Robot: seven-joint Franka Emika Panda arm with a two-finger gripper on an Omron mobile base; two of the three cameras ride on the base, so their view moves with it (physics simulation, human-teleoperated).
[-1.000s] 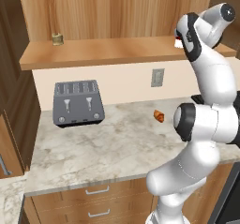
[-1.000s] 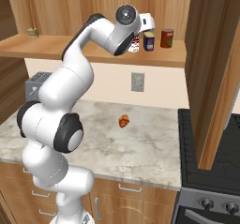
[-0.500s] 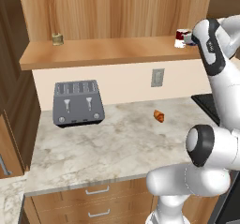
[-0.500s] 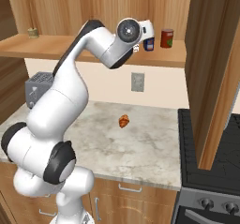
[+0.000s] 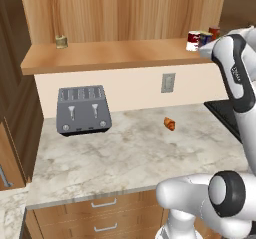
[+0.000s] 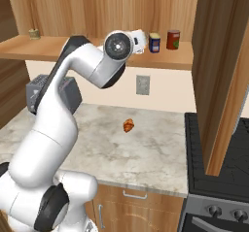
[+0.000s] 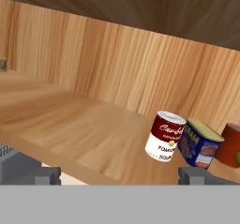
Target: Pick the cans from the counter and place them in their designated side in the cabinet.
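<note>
We find the tool [image 7: 120,175] spread wide and holding nothing, its two tips apart at the near edge of the cabinet [image 7: 84,138] shelf. The soup can [image 7: 164,136] and the blue can [image 7: 199,143] stand upright side by side, touching or nearly so, at the right end of that shelf, with the dark red can [image 7: 230,145] just right of the blue one. On the tabletop [image 5: 125,155] below we note a toaster [image 5: 84,109] at left and a croissant [image 5: 169,124] right of it; an olive can [image 5: 61,41] sits at the shelf's far left.

Cans [image 5: 199,38] on cabinet [image 5: 115,55], toaster [image 5: 84,110] on counter [image 5: 130,153]
</note>
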